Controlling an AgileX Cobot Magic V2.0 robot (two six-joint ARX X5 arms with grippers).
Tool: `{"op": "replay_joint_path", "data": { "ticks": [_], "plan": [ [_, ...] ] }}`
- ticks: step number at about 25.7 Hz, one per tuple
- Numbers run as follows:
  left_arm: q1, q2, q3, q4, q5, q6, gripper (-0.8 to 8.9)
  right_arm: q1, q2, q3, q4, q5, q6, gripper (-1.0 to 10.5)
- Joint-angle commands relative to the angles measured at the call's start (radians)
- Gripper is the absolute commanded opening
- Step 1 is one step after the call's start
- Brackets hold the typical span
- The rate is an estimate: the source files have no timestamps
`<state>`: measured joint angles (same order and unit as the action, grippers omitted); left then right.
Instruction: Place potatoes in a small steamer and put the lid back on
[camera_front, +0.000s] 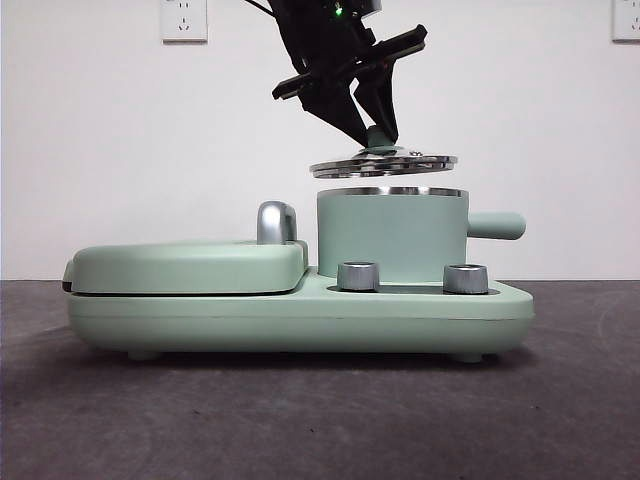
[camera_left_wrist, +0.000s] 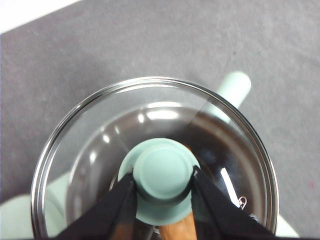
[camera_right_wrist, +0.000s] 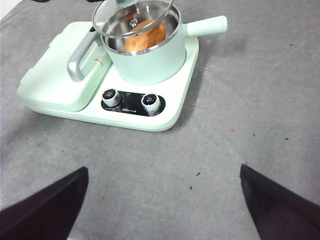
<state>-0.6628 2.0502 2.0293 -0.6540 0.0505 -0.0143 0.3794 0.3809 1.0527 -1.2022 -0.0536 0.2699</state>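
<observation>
Item: left gripper (camera_front: 368, 128), fingers closed on the mint-green knob of the lid (camera_front: 383, 163). The lid hangs just above the steel rim of the small steamer (camera_front: 392, 235), apart from it and slightly tilted; holding by the centre knob keeps the glass disc near level and roughly centred over the opening, which suits a straight lowering onto the rim. In the left wrist view the knob (camera_left_wrist: 162, 177) sits clamped between the two fingers, with the pot's stubby handle visible through and beyond the glass.

Item: potato (camera_right_wrist: 145, 34), orange-brown, lying inside the small steamer, seen through the lid in the right wrist view. Judged: loading step done, lid not yet seated.

Item: cooker base (camera_front: 300, 315), mint-green, carrying the steamer at its right end, above two steel dials (camera_front: 359, 276). A flat griddle cover (camera_front: 185, 265) with a steel handle (camera_front: 276, 222) occupies its left half.

Item: right gripper (camera_right_wrist: 162, 200), fingers spread wide and empty, waiting well back from the cooker over bare desk.

Surface: desk (camera_front: 300, 420), dark grey, matt, lightly specked; the cooker stands toward its far edge. Room: plain white wall behind, with wall sockets (camera_front: 184, 18) high up.
</observation>
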Motion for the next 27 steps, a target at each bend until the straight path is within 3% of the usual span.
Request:
{"op": "replay_joint_path", "data": {
  "ticks": [1, 19, 27],
  "plan": [
    [-0.021, 0.021, 0.046, 0.0, 0.0, 0.026, 0.13, 0.005, 0.002, 0.006, 0.005, -0.003, 0.011, 4.8],
    [-0.034, 0.06, 0.046, -0.003, -0.006, 0.03, 0.13, 0.005, 0.002, 0.006, -0.034, -0.028, 0.011, 4.8],
    [-0.036, 0.065, 0.046, 0.002, -0.045, 0.079, 0.13, 0.005, 0.002, 0.006, -0.033, -0.027, 0.011, 4.8]
  ]
}}
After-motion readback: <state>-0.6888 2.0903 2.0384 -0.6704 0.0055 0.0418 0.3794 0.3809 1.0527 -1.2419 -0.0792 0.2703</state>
